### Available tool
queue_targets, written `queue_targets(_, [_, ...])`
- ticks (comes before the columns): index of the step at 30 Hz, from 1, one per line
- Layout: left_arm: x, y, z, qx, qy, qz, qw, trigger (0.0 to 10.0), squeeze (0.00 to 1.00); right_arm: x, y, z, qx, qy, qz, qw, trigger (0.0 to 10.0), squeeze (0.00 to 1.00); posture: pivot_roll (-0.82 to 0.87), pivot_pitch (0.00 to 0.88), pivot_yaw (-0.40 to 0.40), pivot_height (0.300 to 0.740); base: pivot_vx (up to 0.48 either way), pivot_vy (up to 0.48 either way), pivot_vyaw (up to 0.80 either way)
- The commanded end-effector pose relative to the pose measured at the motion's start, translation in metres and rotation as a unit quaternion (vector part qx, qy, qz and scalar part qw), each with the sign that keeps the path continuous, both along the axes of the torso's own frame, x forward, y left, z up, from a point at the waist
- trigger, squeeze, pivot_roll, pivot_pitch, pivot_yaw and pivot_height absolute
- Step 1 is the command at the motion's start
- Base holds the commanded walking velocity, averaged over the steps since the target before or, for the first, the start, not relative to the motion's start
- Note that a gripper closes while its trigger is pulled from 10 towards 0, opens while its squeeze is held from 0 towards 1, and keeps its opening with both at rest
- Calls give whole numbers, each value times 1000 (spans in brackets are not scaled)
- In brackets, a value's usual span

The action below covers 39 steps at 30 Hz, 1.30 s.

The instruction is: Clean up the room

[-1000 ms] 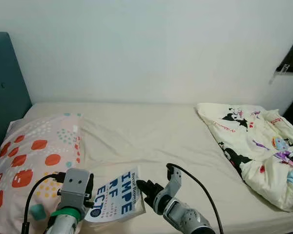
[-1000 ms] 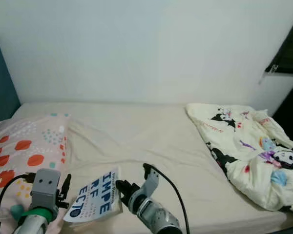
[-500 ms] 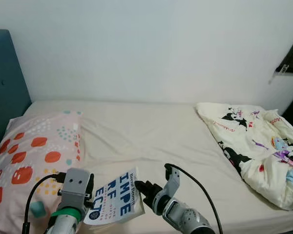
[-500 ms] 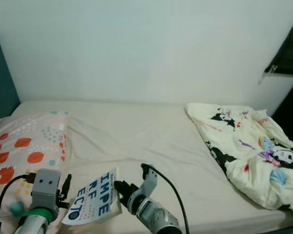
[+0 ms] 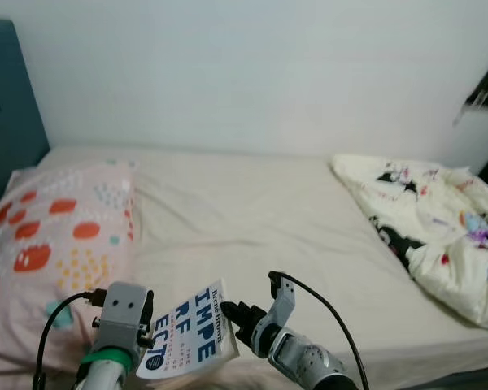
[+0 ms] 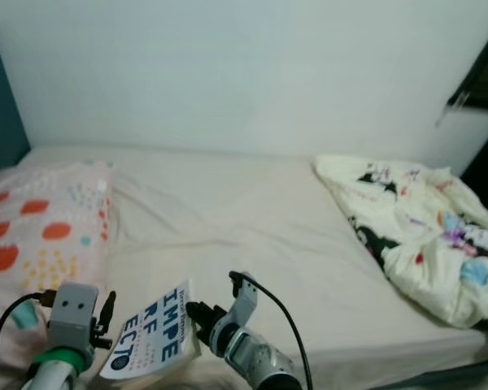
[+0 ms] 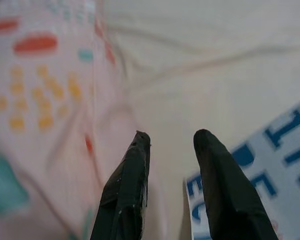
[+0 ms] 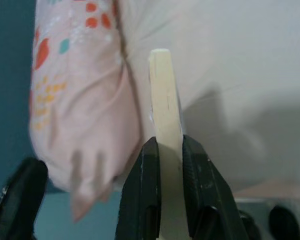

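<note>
While over bed (image 5: 268,219), right hand (image 8: 166,150) clamping book (image 5: 187,337)

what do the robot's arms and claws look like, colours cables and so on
Both arms are silver metal. The left claw has two long black tapered fingers behind a grey boxy wrist block, with a green ring below it and a black cable looping off. The right claw has the same black fingers, a grey bracket and a black cable arching back.

Book (image 5: 191,331), clamped between the right gripper's (image 5: 230,313) fingers: on its white cover we read large blue capitals in three lines, "IMPE", "RF", "ECT". A smaller line along the edge nearest the jaws is too blurred for us to read. Round dark blue emblem, illegible.
</note>
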<state>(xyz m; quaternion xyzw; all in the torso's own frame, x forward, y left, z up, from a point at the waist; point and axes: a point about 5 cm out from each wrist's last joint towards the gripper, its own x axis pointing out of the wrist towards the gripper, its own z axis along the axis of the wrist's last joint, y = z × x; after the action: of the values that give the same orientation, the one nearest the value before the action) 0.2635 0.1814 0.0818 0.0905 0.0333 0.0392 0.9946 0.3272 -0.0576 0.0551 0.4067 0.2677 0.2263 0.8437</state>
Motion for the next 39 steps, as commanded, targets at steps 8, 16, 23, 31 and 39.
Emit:
queue_targets(8, [-10, 5, 5, 8, -6, 3, 1000, 10000, 0, 8, 25, 17, 98, 18, -25, 995, 10000, 0, 155, 115, -84, 608, 0, 0, 0])
queue_targets(16, [-16, 7, 8, 9, -10, 5, 1000, 10000, 0, 19, 25, 29, 152, 38, -64, 986, 10000, 0, 167, 130, -90, 608, 0, 0, 0])
queue_targets(23, [-17, 6, 8, 11, -8, 0, 1000, 10000, 0, 13, 36, 23, 124, 49, -44, 990, 10000, 0, 170, 141, -92, 608, 0, 0, 0])
queue_targets(31, [-20, 6, 9, 10, -6, -4, 1000, 10000, 0, 8, 34, 12, 79, 50, -44, 995, 10000, 0, 167, 143, -91, 608, 0, 0, 0])
queue_targets(39, [-18, 5, 10, 10, -6, -9, 1000, 10000, 0, 11, 28, 12, 64, 38, -69, 995, 10000, 1000, 166, 139, -86, 608, 0, 0, 0])
